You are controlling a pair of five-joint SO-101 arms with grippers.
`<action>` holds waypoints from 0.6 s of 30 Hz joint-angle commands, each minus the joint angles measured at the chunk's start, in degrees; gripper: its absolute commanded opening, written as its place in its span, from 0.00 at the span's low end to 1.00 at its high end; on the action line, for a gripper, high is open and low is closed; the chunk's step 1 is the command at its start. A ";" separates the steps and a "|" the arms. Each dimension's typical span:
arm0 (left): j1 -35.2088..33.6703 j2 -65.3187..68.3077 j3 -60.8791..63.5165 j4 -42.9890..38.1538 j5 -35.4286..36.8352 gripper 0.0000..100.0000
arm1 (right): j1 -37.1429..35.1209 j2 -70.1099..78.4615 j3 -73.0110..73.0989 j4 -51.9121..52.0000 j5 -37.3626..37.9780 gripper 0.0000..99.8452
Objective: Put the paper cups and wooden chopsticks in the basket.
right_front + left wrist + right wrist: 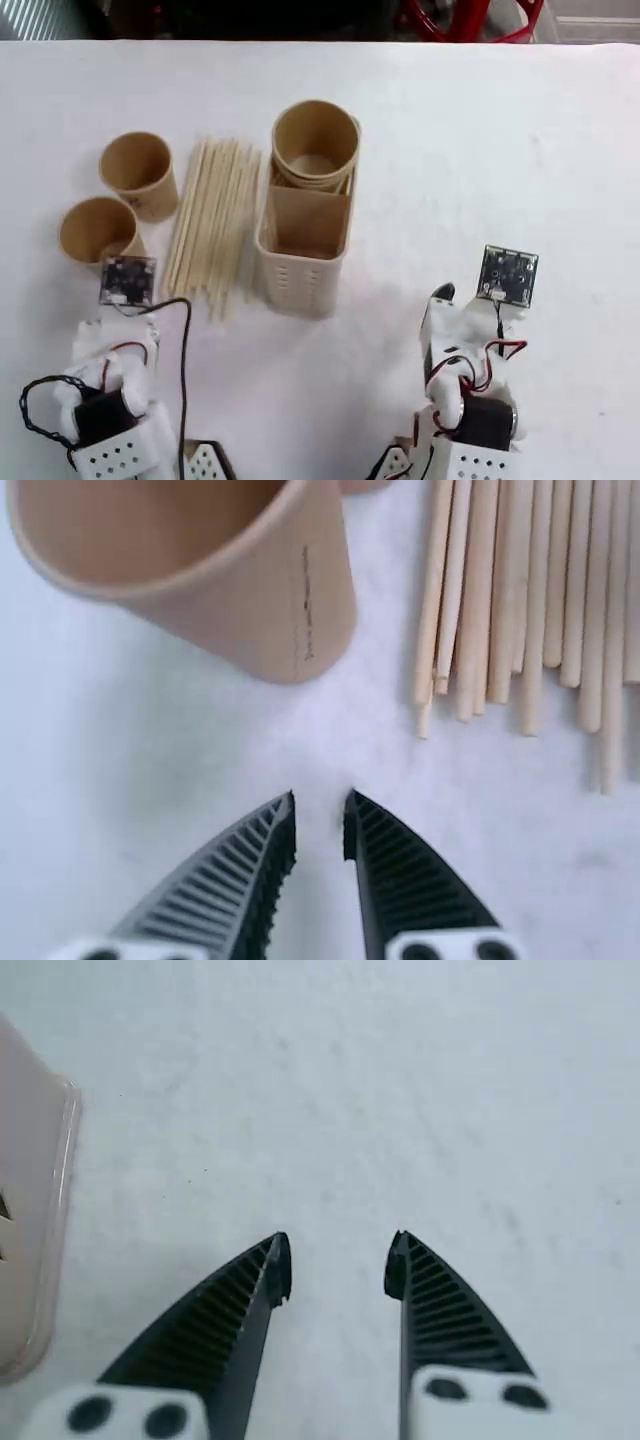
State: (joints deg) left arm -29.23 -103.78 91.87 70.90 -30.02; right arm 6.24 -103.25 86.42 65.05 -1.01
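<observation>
Two brown paper cups stand at the left of the white table. A row of wooden chopsticks lies between them and the pale basket. Stacked cups fill the basket's far compartment. My left gripper hovers just short of the nearer cup, its fingers a narrow gap apart and holding nothing; chopstick ends lie beside it. My right gripper is open over bare table, with the basket's side off to one side.
Both arms sit at the table's near edge, the left arm below the cups and the right arm to the right of the basket. A red frame stands beyond the far edge.
</observation>
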 commanded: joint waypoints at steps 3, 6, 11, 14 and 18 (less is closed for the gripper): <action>-4.62 -0.48 -17.05 0.44 -14.68 0.10 | 0.48 0.04 -2.29 5.85 0.53 0.16; -6.20 -0.48 -24.35 0.35 -14.59 0.10 | 0.57 0.04 -1.14 6.46 0.53 0.16; -12.35 0.04 -36.22 0.18 -11.52 0.10 | 0.40 0.04 4.75 6.37 0.53 0.16; -15.96 3.03 -40.79 0.00 -9.67 0.10 | 0.57 0.04 7.82 5.05 0.53 0.16; -20.88 18.86 -47.56 -1.32 -6.15 0.10 | 2.95 0.04 10.37 -2.33 0.53 0.16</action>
State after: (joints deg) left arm -46.90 -97.01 50.99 71.08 -38.73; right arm 6.59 -102.99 95.91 66.64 -1.01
